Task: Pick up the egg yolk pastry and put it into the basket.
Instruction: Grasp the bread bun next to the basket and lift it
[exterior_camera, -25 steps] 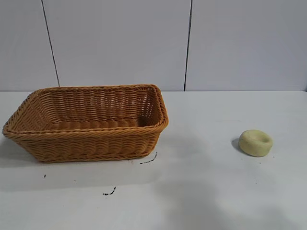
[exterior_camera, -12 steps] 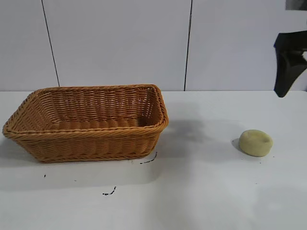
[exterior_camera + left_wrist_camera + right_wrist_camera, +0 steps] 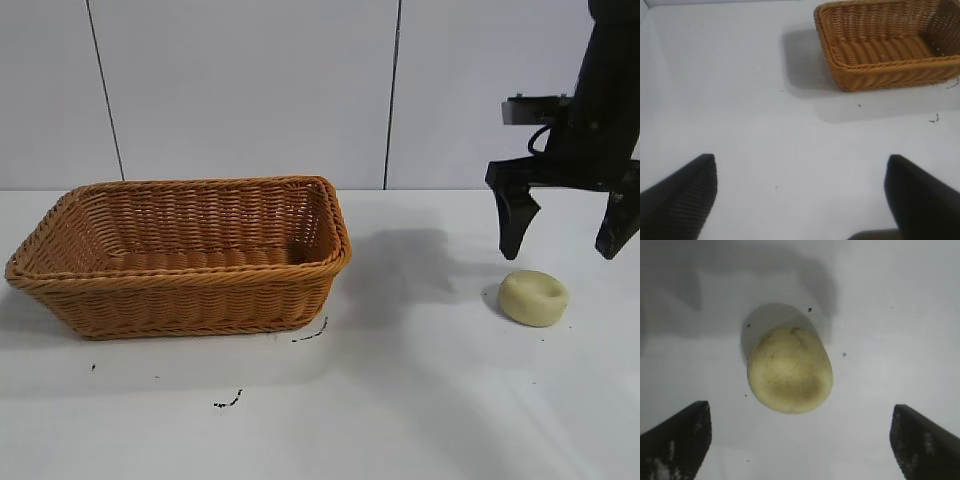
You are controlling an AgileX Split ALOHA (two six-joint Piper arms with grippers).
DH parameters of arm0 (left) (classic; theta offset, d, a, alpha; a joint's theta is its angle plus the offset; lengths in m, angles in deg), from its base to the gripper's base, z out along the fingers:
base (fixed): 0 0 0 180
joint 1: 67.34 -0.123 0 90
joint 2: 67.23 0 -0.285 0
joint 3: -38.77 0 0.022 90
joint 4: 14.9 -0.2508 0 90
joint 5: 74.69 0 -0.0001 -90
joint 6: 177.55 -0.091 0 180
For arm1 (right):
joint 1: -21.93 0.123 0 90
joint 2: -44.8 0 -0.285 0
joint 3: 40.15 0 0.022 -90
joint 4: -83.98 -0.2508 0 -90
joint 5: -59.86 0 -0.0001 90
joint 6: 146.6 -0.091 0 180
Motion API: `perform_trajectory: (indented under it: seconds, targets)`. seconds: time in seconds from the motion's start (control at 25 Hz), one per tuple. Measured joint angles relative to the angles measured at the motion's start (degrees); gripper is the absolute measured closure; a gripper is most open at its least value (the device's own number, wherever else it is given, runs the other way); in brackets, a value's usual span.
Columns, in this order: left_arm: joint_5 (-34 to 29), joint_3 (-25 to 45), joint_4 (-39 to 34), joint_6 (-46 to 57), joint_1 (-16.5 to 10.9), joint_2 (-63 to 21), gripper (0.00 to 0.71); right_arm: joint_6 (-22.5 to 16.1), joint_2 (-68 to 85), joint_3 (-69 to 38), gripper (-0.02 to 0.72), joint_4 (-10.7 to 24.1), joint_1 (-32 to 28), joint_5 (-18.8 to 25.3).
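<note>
The egg yolk pastry (image 3: 534, 297), a small pale yellow round puck, lies on the white table at the right. It also shows in the right wrist view (image 3: 790, 371). My right gripper (image 3: 563, 250) hangs open just above and behind the pastry, its jaws spread wide, holding nothing. In its wrist view the right gripper (image 3: 800, 427) has the pastry ahead of its fingertips, apart from them. The orange-brown wicker basket (image 3: 180, 290) stands at the left and holds nothing; it also shows in the left wrist view (image 3: 875, 75). My left gripper (image 3: 800, 182) is open over bare table, out of the exterior view.
The white table (image 3: 420, 400) carries a few small dark marks (image 3: 228, 402) in front of the basket. A pale panelled wall (image 3: 250, 90) stands behind. Bare table lies between the basket and the pastry.
My right arm has come into the exterior view from the upper right and dropped towards the pastry. The pastry and basket have not moved.
</note>
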Motion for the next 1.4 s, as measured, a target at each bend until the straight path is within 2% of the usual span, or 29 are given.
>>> perform_trajectory:
  seconds: [0.16,0.84,1.0,1.08,1.2,1.4]
  targets:
    - [0.0,0.0,0.0,0.0,0.0,0.0,0.017,0.0,-0.1,0.0,0.008,-0.59,0.0,-2.36]
    - [0.0,0.0,0.0,0.0,0.0,0.0,0.017,1.06,-1.73,0.0,0.017,-2.11,0.0,-3.21]
    - [0.0,0.0,0.0,0.0,0.0,0.0,0.017,1.06,-1.73,0.0,0.165,-2.11,0.0,-3.1]
    - [0.0,0.0,0.0,0.0,0.0,0.0,0.017,1.06,-1.73,0.0,0.293,-2.18,0.0,-2.99]
    - [0.0,0.0,0.0,0.0,0.0,0.0,0.017,1.06,-1.73,0.0,0.445,-2.18,0.0,-2.93]
    - [0.0,0.0,0.0,0.0,0.0,0.0,0.017,1.06,-1.41,0.07,0.499,-2.18,0.0,-1.79]
